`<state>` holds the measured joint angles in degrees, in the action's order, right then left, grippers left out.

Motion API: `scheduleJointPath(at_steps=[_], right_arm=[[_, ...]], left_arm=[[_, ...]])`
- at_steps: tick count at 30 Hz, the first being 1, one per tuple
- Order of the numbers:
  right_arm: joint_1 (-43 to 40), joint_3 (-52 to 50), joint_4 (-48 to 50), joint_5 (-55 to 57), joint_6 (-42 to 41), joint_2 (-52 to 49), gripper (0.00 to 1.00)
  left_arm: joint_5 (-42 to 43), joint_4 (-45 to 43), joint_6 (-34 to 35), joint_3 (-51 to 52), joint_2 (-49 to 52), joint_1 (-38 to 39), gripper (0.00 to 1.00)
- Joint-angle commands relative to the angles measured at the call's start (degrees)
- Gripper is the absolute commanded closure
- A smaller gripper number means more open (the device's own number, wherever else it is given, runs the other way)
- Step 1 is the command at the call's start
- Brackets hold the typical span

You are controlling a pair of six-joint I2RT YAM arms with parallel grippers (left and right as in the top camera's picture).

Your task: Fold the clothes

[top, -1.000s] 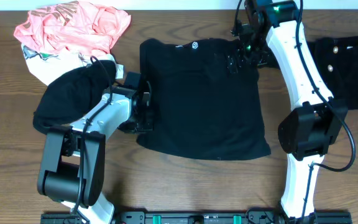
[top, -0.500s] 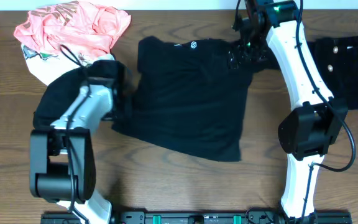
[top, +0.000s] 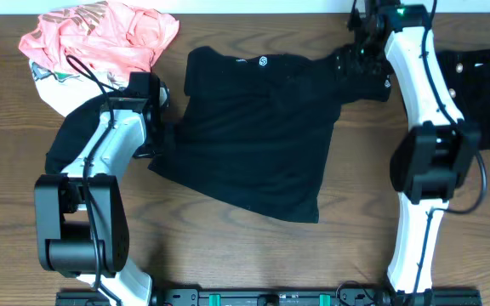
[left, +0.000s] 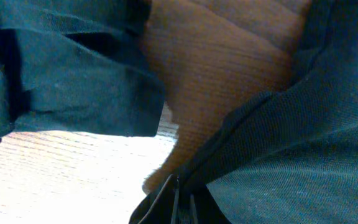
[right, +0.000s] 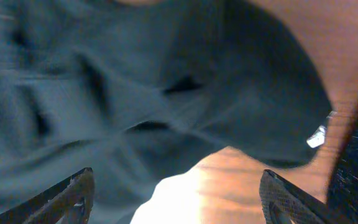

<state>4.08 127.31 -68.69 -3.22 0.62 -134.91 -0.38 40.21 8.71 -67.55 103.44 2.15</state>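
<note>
Clothes lie across the wooden table (top: 228, 255), with the black T-shirt (top: 253, 136) spread flat in the middle. Far left of the T-shirt, a coral-pink garment (top: 100, 34) is bunched over a white printed garment (top: 51, 85), and a black garment (top: 79, 136) is heaped just below them. None of these three has moved in the last second.

The left gripper (top: 163, 141) is clamped on the T-shirt's left edge. The left wrist view shows its fingertips (left: 169, 199) pressed together on a fold of the dark cloth. A second ago this gripper was lower and further right. It has since drawn that edge up and to the left, so the once-square T-shirt now lies skewed, with its lower right corner pulled inward. The white hexagon logo (top: 264, 61) at the collar has barely shifted.

At the T-shirt's upper right, the right gripper (top: 362, 61) has moved outward and sits over the stretched-out sleeve. In the right wrist view its fingers (right: 73, 190) stand wide apart with nothing between them. Far right of the T-shirt, a dark garment (top: 483, 93) lies where it did before.
</note>
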Motion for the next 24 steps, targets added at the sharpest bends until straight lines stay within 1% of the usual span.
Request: scheduleJointPath(at_steps=[1, 8, 14, 16, 19, 22, 24], right_arm=[[-2.3, -0.3, 0.7, 0.4, -0.6, -3.3, 0.17], [-6.4, -0.3, 3.3, 0.3, -1.0, -5.9, 0.14], [-7.2, -0.3, 6.2, 0.0, -0.8, -8.5, 0.15], [-7.1, -0.3, 6.9, -0.5, -0.8, -9.3, 0.17], [-7.0, -0.3, 7.3, -1.4, -0.8, -10.1, 0.28], [-7.0, -0.3, 7.0, -1.4, -0.8, -10.5, 0.43], [-7.1, -0.4, 6.3, -1.3, -0.8, -10.5, 0.5]], left_arm=[[0.0, 0.3, -0.7, -0.7, 0.4, 0.1, 0.94], [0.0, 0.2, -0.7, -0.7, 0.4, 0.1, 0.94], [0.0, 0.2, -0.7, -0.7, 0.4, 0.1, 0.94], [0.0, 0.3, -0.7, -0.7, 0.4, 0.1, 0.94], [0.0, 0.3, -0.7, -0.7, 0.4, 0.1, 0.94], [0.0, 0.2, -0.7, -0.7, 0.4, 0.1, 0.94], [0.0, 0.0, -0.7, -0.7, 0.4, 0.1, 0.94]])
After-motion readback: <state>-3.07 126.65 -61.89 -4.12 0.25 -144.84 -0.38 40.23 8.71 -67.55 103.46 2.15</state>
